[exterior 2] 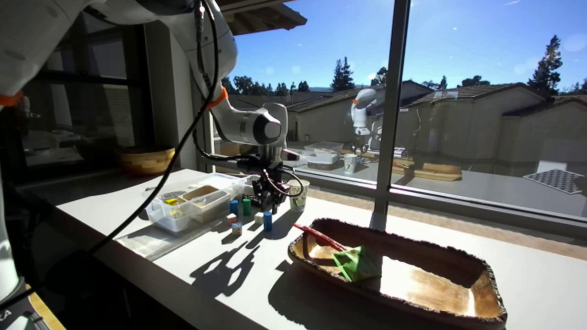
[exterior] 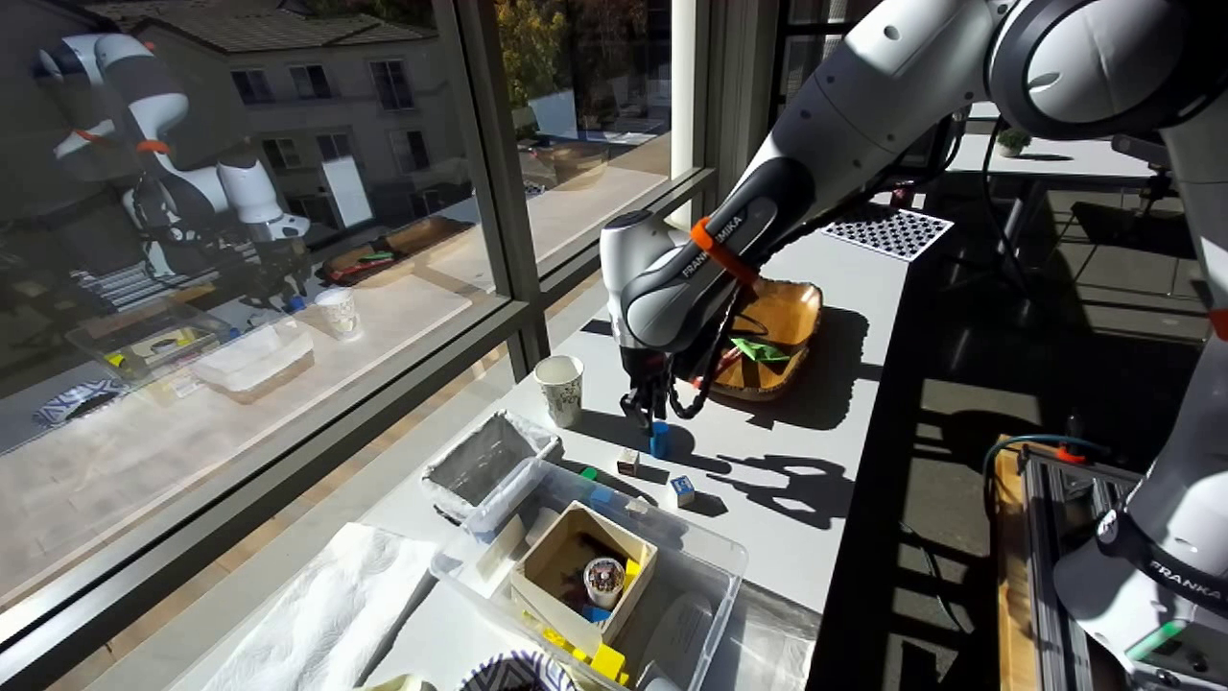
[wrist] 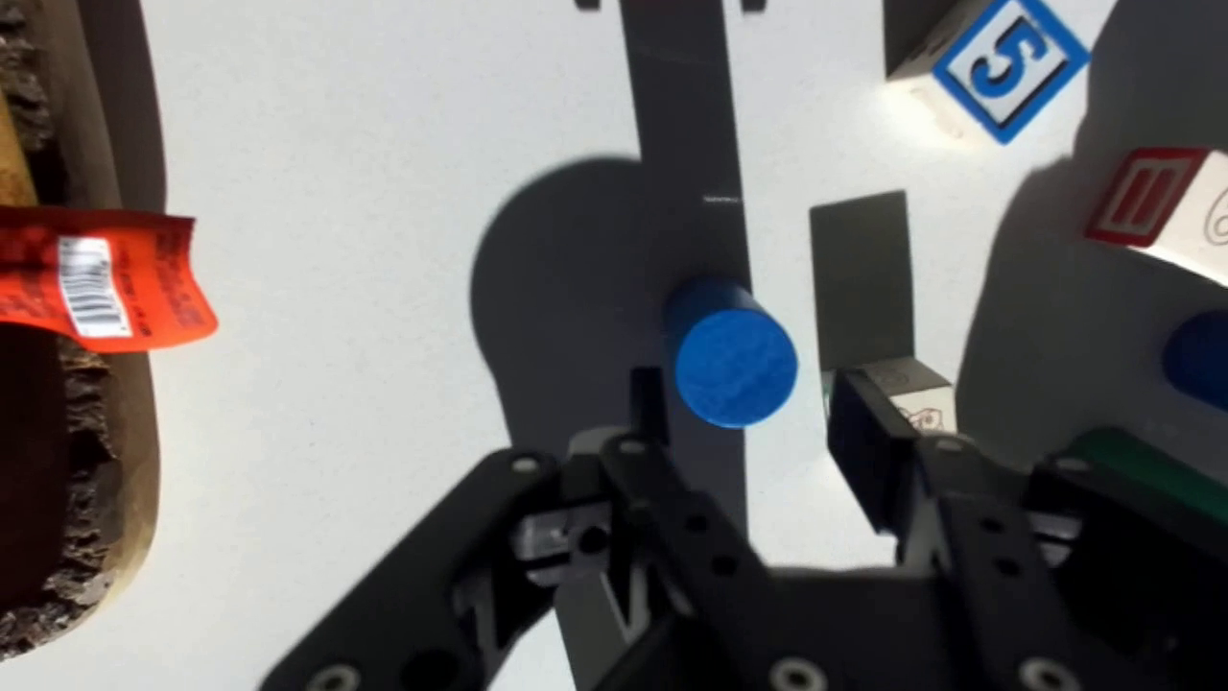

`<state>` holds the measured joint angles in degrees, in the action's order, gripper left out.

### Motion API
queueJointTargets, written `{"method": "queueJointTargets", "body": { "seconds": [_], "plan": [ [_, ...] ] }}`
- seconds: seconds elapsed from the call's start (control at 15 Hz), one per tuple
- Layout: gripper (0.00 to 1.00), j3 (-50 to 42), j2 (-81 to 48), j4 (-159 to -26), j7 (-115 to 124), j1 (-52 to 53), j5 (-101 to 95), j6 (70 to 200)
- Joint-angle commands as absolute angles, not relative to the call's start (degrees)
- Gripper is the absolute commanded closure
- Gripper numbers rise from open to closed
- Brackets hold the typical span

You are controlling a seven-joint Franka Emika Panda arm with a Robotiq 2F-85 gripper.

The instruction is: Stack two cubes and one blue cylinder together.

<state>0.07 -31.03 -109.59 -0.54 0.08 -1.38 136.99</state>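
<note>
A short blue cylinder stands upright on the table; both exterior views show it too. My gripper is open and empty just above the table, with the cylinder's top lying between and slightly ahead of its fingertips. A cube is partly hidden behind the right-hand finger. A cube with a blue 5 and a red-edged cube lie to the right. Another blue cylinder and a green cylinder stand beyond the cubes. Nothing is stacked.
A white patterned cup stands close to the gripper by the window. A clear plastic bin and a lined basket are near the cubes. A wooden tray with a green packet and a red packet lies opposite.
</note>
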Motion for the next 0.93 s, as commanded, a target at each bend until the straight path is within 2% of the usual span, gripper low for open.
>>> {"method": "queueJointTargets", "body": {
  "seconds": [0.0,0.2,0.4,0.53,0.87],
  "plan": [
    [0.22,-0.36,-31.01,-109.64,-0.3,0.46,-2.06,137.12],
    [0.01,-0.21,-31.37,-109.56,-0.55,0.3,-1.79,137.1],
    [0.0,0.08,-31.87,-109.49,-0.88,0.07,-1.35,137.3],
    [0.25,0.11,-32.1,-109.49,-0.92,0.03,-1.29,137.25],
    [0.65,0.13,-32.84,-109.32,-1.1,-0.1,-1.24,137.74]
  ]
}}
